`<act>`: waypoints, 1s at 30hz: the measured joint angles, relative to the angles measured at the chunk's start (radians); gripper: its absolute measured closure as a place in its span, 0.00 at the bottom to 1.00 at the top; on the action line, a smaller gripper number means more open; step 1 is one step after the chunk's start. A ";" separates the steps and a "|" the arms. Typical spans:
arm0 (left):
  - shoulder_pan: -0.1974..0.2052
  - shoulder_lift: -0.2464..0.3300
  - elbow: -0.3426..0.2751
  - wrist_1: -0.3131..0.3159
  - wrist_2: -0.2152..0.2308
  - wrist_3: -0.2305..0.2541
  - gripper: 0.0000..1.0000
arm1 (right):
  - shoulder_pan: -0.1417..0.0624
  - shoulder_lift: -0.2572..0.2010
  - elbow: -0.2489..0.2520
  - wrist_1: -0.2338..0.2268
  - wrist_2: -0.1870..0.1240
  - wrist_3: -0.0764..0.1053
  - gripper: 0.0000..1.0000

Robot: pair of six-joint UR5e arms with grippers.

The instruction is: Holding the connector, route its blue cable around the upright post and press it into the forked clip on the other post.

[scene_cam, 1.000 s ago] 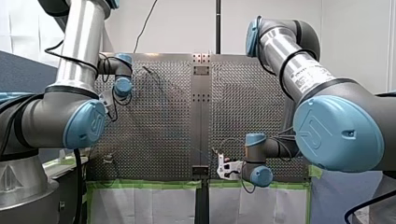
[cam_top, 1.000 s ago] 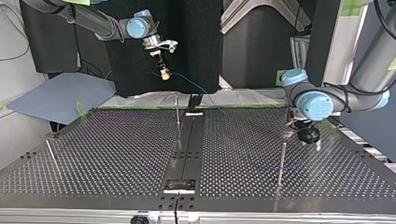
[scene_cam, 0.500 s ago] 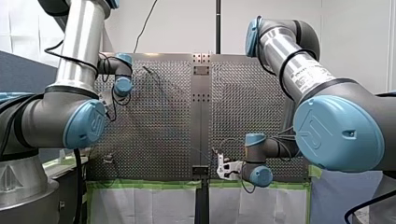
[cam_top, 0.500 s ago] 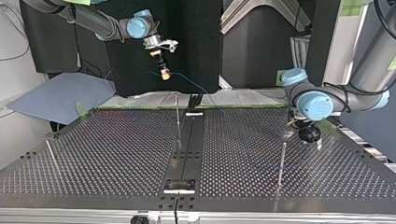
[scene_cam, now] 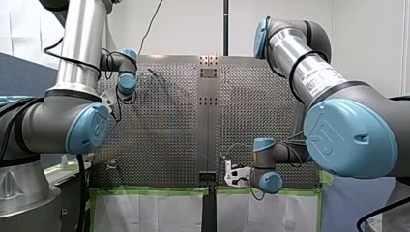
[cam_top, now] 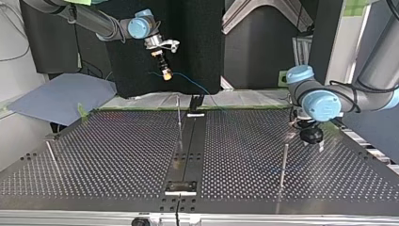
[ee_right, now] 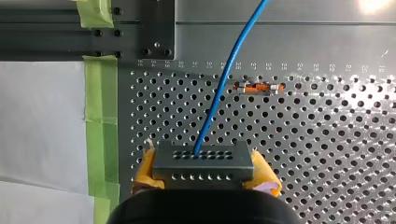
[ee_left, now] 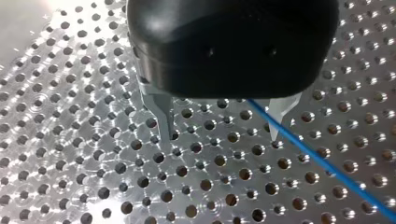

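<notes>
— Perforated metal table point(cam_top: 117, 155) is filling the scene, yes? Where is the connector point(ee_right: 203, 161) sitting?

— It is being held up off the table, above its far edge in the top view. It is a grey block with rows of holes, and my right gripper point(ee_right: 205, 173) is clamping it, with the yellow pads point(ee_right: 147, 170) pressing on its two sides.

— And the cable point(ee_right: 224, 79)?

— Blue, it is leaving the connector's face and sloping down toward the table's far edge, near a thin post point(cam_top: 179, 117) standing at the middle.

— What is the other arm doing?

— My left gripper point(ee_left: 222, 123) is hanging close above the table with its metal fingers point(ee_left: 163, 119) spread wide, holding nothing. The cable is passing close by one finger; whether it is touching, I cannot tell. In the top view a second post point(cam_top: 283, 162) is standing near that gripper. Green tape point(ee_right: 100, 116) is edging the table.
</notes>
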 joint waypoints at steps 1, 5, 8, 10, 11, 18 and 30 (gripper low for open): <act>-0.001 0.001 0.000 -0.006 0.001 0.001 0.00 | 0.000 0.000 0.000 0.000 0.000 0.000 1.00; -0.002 0.019 -0.010 -0.019 0.004 0.009 0.00 | 0.002 0.000 0.000 0.001 0.000 -0.001 1.00; -0.002 0.041 -0.026 -0.025 0.013 0.012 0.00 | 0.004 0.000 0.000 0.000 0.000 -0.001 1.00; -0.003 0.054 -0.037 -0.030 0.023 0.017 0.00 | 0.004 0.000 0.000 0.000 0.000 -0.001 1.00; -0.004 0.064 -0.044 -0.036 0.030 0.021 0.00 | 0.004 0.000 0.000 0.000 0.000 -0.001 1.00; -0.007 0.122 -0.098 -0.082 0.064 0.064 0.00 | 0.006 0.000 0.000 -0.001 0.000 -0.001 1.00; -0.025 0.237 -0.123 -0.196 0.031 0.178 0.00 | 0.006 0.000 0.000 -0.001 0.000 -0.001 1.00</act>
